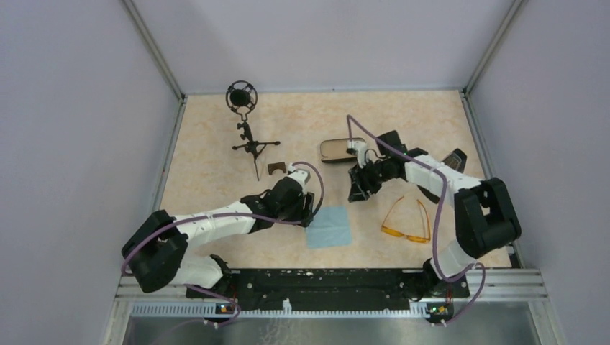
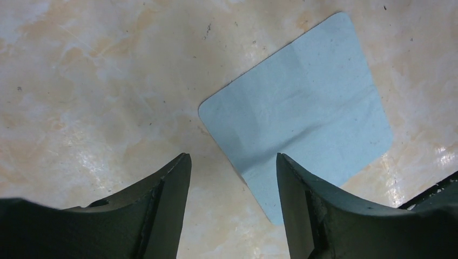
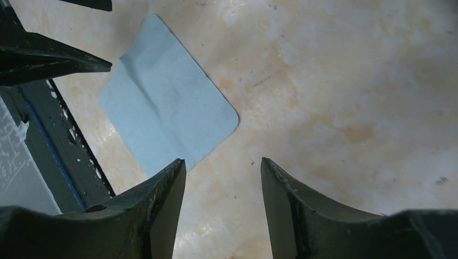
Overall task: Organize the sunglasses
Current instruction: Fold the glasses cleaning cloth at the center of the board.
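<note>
Sunglasses (image 1: 400, 233) are left unfolded right of the blue cloth (image 1: 329, 227), while the left gripper (image 2: 233, 178) and right gripper (image 3: 223, 183) are held spread and empty near it, apparently for grasping.

A light blue cloth (image 1: 329, 226) lies spread on the marbled beige table (image 1: 208, 180), near its front edge. Farther back sits an open black case (image 1: 339, 149) with tan lining. To the left a microphone (image 1: 241, 95) stands on a small tripod (image 1: 253, 147), with a small brown piece (image 1: 276, 168) just beside it.
</note>
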Controlling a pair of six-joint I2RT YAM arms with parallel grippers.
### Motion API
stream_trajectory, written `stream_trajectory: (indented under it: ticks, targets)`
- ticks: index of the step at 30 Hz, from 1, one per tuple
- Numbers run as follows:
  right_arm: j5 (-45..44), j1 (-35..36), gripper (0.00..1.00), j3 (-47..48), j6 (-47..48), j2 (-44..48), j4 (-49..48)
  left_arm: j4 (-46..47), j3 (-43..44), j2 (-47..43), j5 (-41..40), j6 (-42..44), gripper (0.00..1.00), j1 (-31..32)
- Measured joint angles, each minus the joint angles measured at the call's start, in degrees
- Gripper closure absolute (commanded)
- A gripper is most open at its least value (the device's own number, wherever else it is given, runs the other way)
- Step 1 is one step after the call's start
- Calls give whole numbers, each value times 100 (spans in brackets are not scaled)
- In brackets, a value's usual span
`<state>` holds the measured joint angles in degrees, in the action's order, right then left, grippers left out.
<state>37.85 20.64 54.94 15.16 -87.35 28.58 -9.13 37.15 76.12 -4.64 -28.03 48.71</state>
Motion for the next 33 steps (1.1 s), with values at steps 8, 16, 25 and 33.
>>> stream_trajectory:
  ticks: [8, 16, 25, 33]
  targets:
    - [-463, 752, 49, 334, 26, -975, 35, 140, -409, -463, 184, -229, 20, -133]
    - [-835, 1202, 56, 468, 22, -1300, 52, 278, -979, -1272, 72, -494, 31, -199]
    - [-933, 1263, 77, 522, 26, -1399, 46, 367, -1235, -1421, 70, -656, 37, -310]
    - [-1246, 1263, 99, 525, 0, -1410, 26, 850, -1263, -1143, 31, -649, 40, -365]
